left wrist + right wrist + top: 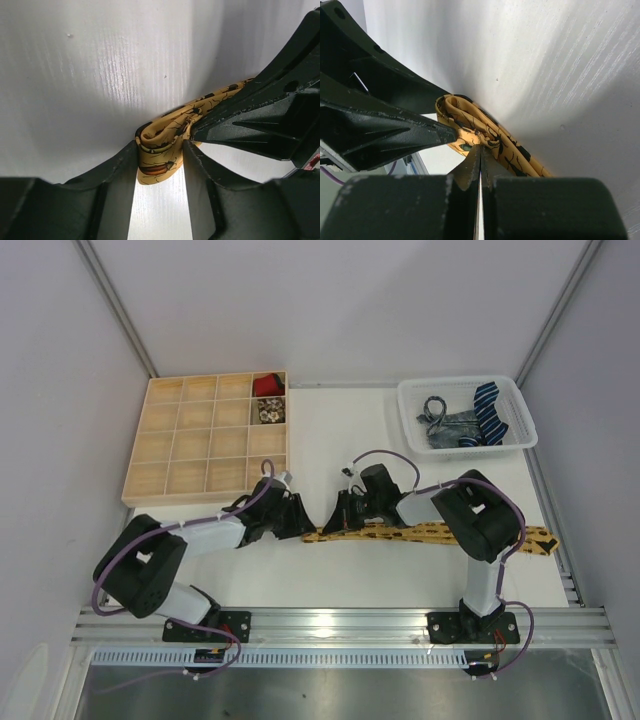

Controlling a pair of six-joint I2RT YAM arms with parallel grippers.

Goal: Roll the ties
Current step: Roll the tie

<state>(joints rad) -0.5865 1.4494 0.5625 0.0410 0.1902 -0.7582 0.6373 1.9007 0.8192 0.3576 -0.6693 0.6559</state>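
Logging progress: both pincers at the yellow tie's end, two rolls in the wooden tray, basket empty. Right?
The basket isn't empty: the top view shows a navy striped tie and a grey tie in it. The rest holds.

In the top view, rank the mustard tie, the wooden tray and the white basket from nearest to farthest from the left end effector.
1. Mustard tie: its end sits between the left end effector's fingers.
2. Wooden tray: just behind it, on the left.
3. White basket: far right corner.

Left fingers [112, 192] clasp the tie [159, 146]; right fingers [468, 172] pressed shut beside them
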